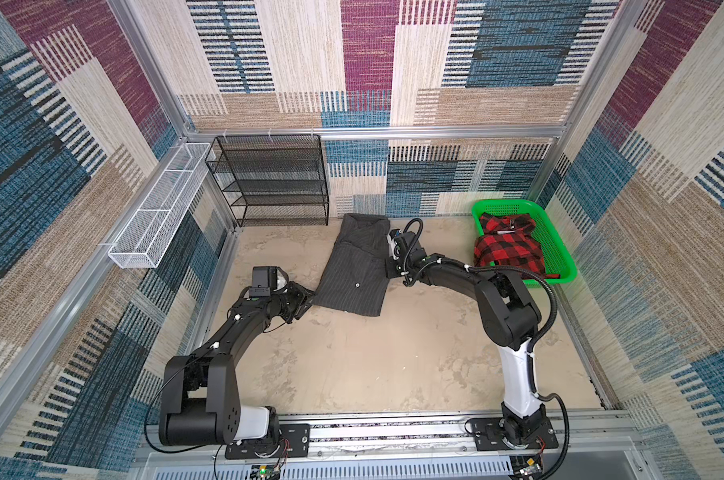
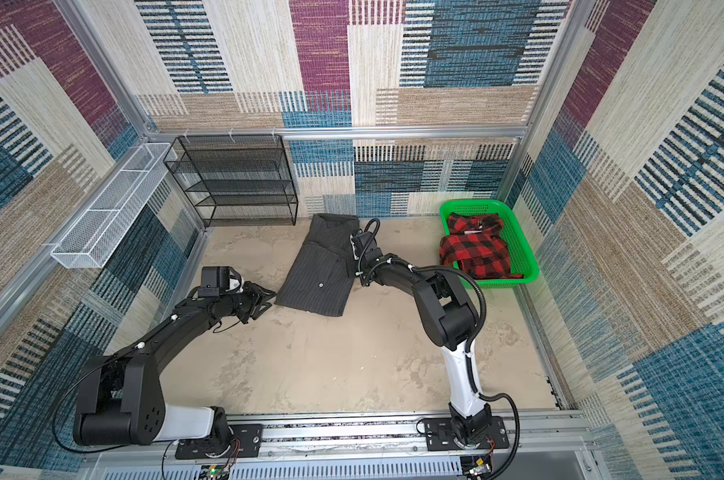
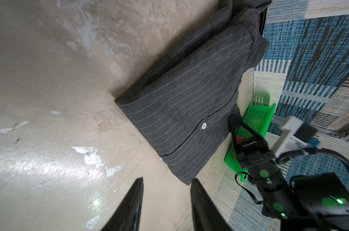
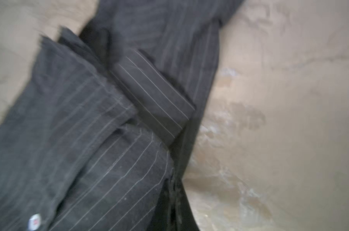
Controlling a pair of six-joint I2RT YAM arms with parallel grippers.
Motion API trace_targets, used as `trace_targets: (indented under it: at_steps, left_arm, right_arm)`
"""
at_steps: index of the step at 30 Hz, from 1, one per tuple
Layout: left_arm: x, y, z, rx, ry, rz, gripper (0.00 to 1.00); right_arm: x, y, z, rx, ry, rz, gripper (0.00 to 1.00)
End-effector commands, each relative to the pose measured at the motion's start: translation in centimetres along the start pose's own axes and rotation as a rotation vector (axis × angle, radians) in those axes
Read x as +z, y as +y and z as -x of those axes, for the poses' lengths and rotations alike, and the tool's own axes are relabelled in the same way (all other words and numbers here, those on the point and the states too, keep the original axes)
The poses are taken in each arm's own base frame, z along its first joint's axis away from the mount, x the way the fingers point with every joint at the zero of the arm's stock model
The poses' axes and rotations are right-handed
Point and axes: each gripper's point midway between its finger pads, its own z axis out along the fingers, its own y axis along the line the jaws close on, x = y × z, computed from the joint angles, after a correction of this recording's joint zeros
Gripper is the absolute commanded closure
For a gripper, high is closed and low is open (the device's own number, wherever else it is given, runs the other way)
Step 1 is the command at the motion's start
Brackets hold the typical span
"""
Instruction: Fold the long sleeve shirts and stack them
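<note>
pinstripe shirt (image 3: 179,104) just beside left claw (image 3: 167,179)

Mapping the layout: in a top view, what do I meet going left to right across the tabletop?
Open left gripper → dark charcoal pinstriped cloth shirt → green plastic mesh basket holding the red-and-black check shirt.

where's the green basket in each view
in a top view: green basket at the far right, at the back
in a top view: same spot
left wrist: past the grey shirt, behind the right arm
right wrist: not in it
shared landmark: the grey shirt, in all four
</note>
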Motion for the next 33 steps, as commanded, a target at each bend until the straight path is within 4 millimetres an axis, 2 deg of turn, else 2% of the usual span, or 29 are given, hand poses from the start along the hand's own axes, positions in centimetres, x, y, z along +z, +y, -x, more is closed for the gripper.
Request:
trace_targets:
  at_steps: [1,3,6,9,11,14,18,20,23,25,28,31,33]
  left_arm:
    - [-0.2,-0.3,0.4,0.006,-0.026,-0.006,0.57]
    - [-0.2,-0.3,0.3,0.007,-0.023,-0.005,0.56]
    - [-0.2,-0.4,0.3,0.006,-0.025,-0.006,0.54]
    - [-0.2,-0.4,-0.1,0.001,-0.022,-0.007,0.52]
    - [-0.1,-0.8,-0.9,0.004,-0.015,-0.014,0.52]
    - [0.8,-1.8,-2.8,0.029,0.005,-0.027,0.54]
    - [3.6,-4.1,-5.3,0.051,0.043,-0.080,0.64]
    - [5.1,-5.4,-5.7,0.056,0.051,-0.116,0.69]
    - [7.6,-7.4,-6.1,0.068,0.065,-0.158,0.80]
    - [9.3,-8.9,-6.7,0.075,0.082,-0.197,0.87]
    - [11.8,-9.9,-7.9,0.079,0.118,-0.213,0.91]
    - [14.1,-8.8,-8.5,0.044,0.146,-0.197,0.96]
    - [15.0,-6.6,-8.6,0.003,0.153,-0.157,0.97]
  right_arm:
    - [1.0,-0.5,1.0,0.020,-0.051,-0.030,0.92]
    - [1.2,-0.5,1.0,0.021,-0.048,-0.033,0.87]
    - [1.0,-0.3,1.3,0.026,-0.040,-0.026,0.61]
    - [-0.5,0.3,2.2,0.026,-0.060,0.001,0.46]
    - [-1.9,0.7,3.4,0.014,-0.088,0.014,0.42]
    - [-3.5,1.6,5.5,-0.023,-0.126,0.042,0.41]
    - [-3.7,3.5,7.9,-0.092,-0.152,0.115,0.47]
    - [-2.8,4.1,8.5,-0.121,-0.153,0.143,0.54]
    - [-0.4,4.6,8.8,-0.156,-0.147,0.161,0.58]
    - [1.3,4.8,9.0,-0.169,-0.146,0.180,0.60]
    - [3.9,5.0,9.0,-0.181,-0.141,0.198,0.59]
    - [7.0,4.1,8.5,-0.150,-0.096,0.191,0.59]
    - [8.5,3.1,8.0,-0.129,-0.067,0.175,0.60]
